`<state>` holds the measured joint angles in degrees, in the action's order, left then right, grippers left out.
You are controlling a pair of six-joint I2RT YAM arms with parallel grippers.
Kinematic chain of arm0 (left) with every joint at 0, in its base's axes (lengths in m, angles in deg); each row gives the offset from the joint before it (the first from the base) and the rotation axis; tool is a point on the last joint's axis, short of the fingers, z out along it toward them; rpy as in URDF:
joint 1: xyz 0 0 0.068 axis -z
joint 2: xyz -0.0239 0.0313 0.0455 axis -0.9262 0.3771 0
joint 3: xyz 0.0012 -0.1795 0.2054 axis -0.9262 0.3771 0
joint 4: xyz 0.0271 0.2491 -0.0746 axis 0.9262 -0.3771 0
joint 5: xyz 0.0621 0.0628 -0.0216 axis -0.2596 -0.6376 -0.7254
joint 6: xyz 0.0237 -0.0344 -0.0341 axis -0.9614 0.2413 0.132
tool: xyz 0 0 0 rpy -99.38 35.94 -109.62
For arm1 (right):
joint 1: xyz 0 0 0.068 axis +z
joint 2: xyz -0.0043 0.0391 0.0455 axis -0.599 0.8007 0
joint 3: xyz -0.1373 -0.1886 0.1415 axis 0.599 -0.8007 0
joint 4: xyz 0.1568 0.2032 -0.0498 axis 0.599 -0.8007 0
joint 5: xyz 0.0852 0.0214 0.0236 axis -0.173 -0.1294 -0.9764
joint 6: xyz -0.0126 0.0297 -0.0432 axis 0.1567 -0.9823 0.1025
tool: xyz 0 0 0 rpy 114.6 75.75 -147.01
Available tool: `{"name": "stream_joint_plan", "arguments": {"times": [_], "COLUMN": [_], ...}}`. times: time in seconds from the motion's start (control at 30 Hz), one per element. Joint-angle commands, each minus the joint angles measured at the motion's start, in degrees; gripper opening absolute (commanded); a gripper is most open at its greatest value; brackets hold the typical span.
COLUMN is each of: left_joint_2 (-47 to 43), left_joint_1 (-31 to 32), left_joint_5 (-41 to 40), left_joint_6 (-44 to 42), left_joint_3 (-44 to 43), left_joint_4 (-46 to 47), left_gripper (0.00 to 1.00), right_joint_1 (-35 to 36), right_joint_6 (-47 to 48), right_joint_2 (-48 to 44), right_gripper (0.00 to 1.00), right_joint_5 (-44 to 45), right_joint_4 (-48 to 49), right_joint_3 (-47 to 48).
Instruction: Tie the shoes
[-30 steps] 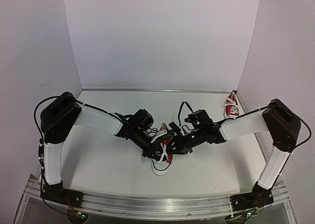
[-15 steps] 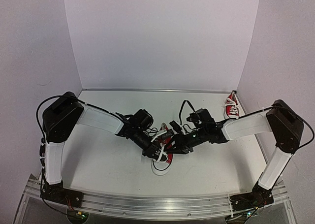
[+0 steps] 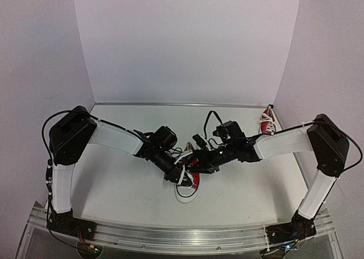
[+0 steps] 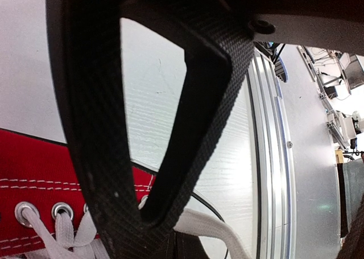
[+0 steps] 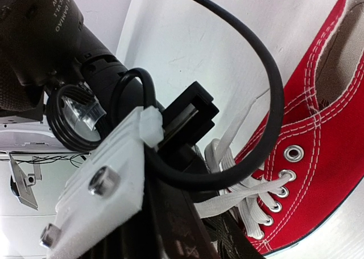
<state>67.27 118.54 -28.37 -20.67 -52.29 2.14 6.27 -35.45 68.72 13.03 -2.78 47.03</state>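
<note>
One red shoe (image 3: 192, 179) with a white toe cap lies at the table's middle, between my two grippers. In the left wrist view its red side and eyelets (image 4: 34, 173) show at the lower left. My left gripper (image 3: 177, 175) sits over the shoe's left side, and its black fingers (image 4: 170, 239) meet on a white lace (image 4: 219, 230). My right gripper (image 3: 197, 166) is at the shoe's far right side. In the right wrist view a taut lace (image 5: 250, 193) runs from an eyelet of the shoe (image 5: 324, 134) into my right gripper (image 5: 227, 233). The second shoe (image 3: 267, 123) lies at the far right.
The left arm's wrist and its black cable (image 5: 239, 99) crowd close in front of my right gripper. The white walls stand behind and at both sides. The aluminium rail (image 3: 182, 236) runs along the near table edge.
My right gripper has moved left and a little farther back, closer to the left gripper, drawing its lace along. The left arm has barely moved.
</note>
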Motion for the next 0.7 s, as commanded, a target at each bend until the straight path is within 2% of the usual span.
{"name": "stream_joint_plan", "arguments": {"times": [0.0, 0.07, 0.2, 0.4, 0.67], "left_joint_2": [-0.86, -0.78, -0.66, -0.08, 0.01], "left_joint_1": [-0.41, -0.75, -1.03, -1.20, -1.21], "left_joint_5": [1.86, 2.73, 4.37, 5.68, 6.59], "left_joint_6": [2.35, 3.29, 3.81, 2.71, 1.28], "left_joint_3": [-0.38, -0.24, -0.21, -0.68, -1.54], "left_joint_4": [3.40, 4.39, 4.75, 3.37, 2.17], "left_gripper": [0.00, 0.00, 0.00, 0.00, 0.00], "right_joint_1": [0.35, 0.34, 0.35, 0.36, 0.35], "right_joint_6": [0.26, 0.72, 2.40, 7.43, 11.04], "right_joint_2": [-0.67, -1.42, -3.61, -5.82, -3.54], "right_gripper": [0.44, 0.45, 0.53, 0.50, 0.46], "right_joint_5": [-0.93, -1.39, -1.26, -0.59, -0.51], "right_joint_4": [1.03, 0.90, -0.54, -4.93, -7.23], "right_joint_3": [0.29, -0.86, -2.28, -2.53, -0.09]}}
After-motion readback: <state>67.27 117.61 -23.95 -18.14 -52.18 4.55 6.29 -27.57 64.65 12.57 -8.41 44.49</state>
